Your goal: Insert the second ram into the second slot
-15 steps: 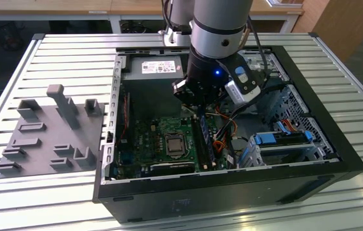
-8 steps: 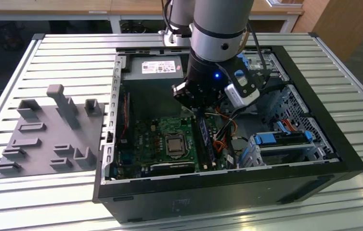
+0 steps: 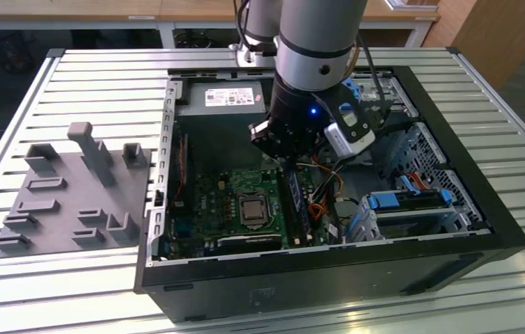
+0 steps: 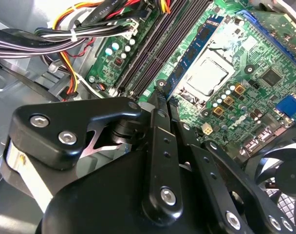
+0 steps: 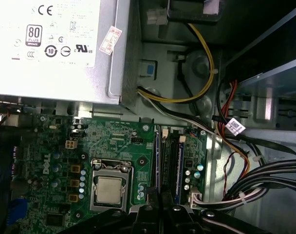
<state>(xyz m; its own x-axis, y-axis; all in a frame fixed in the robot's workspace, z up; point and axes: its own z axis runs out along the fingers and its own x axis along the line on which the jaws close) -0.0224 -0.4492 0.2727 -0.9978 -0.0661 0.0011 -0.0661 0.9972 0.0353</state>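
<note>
We saw the ram [image 3: 296,205] standing on edge among the slots [image 3: 306,212], just beside the socket [image 3: 251,207], a little right of the middle of the exterior view. In the second wrist view the ram [image 4: 189,53] showed its dark-blue flank with black chips. In the first wrist view the ram [image 5: 178,168] was a thin blue edge. We could not tell whether it sat fully home.

The gripper [image 3: 286,161] hung low over one end of the slots. The pincer was nearly together. The arm's bulk covered it in the exterior view, and the gripper [image 4: 165,100] crowded the second wrist view with black links.

The first wrist view gave us the power supply [image 5: 50,48] and its cables [image 5: 206,63]. The second wrist view gave us a fan [image 4: 284,175], cut off by the frame.

The exterior view alone took in the whole case [image 3: 467,181] and, at the exterior view's left, a grey fixture [image 3: 67,188] on the slatted table [image 3: 104,76].
</note>
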